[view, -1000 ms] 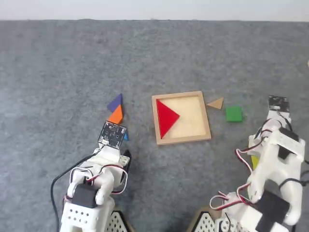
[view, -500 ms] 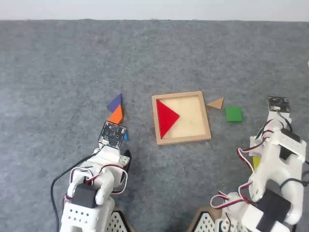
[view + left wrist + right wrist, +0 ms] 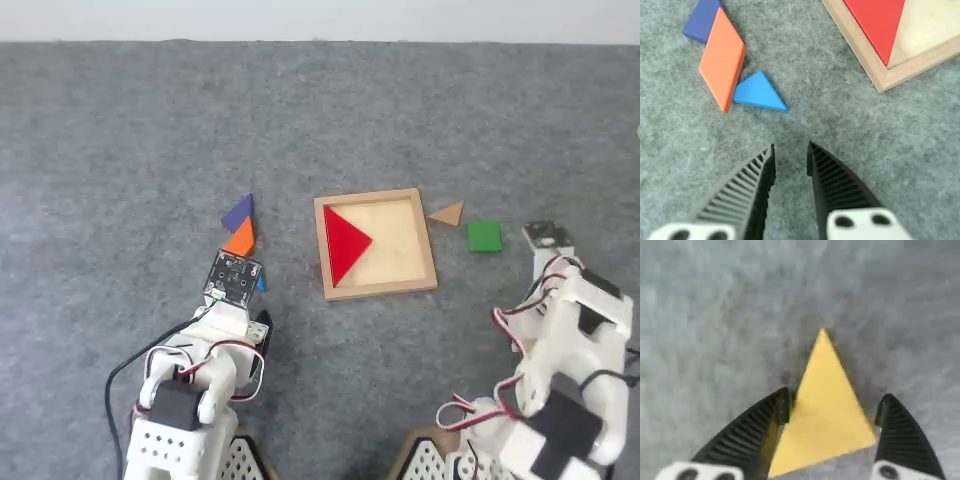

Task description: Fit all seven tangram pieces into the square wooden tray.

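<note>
A: How are the two arms posed?

B: The left arm [image 3: 205, 375] is folded low at the near left of the grey mat [image 3: 150, 130]. Its wrist points away from its base, toward the loose pieces left of the tray. The right arm [image 3: 565, 340] rises at the near right with its elbow bent. Its wrist end is just beside the green square [image 3: 484, 236], on the side away from the tray.

A: What is the left gripper doing?

B: The left gripper [image 3: 791, 147] hangs over bare mat, its jaws parted by only a narrow gap with nothing between them. Just ahead of its tips lies the blue triangle [image 3: 757, 92], one corner touching the orange parallelogram [image 3: 722, 65]. That in turn touches the purple piece [image 3: 702, 22].

A: And the right one?

B: The right gripper [image 3: 832, 402] is open around the yellow triangle [image 3: 822, 432]. One of its fingers [image 3: 765, 417] is beside a long edge and the other is near the opposite corner. The triangle's point pokes out past the fingertips.

A: Where is the tray?

B: The square wooden tray [image 3: 380, 290] lies flat in the middle of the mat, between the two arms. The red triangle [image 3: 343, 242] sits inside it with its long edge along the left wall, and pale wood shows over the rest of the floor. A tan triangle [image 3: 447, 213] lies just outside the right wall, near the far corner. The green square is just beside the tan triangle but not touching it.
</note>
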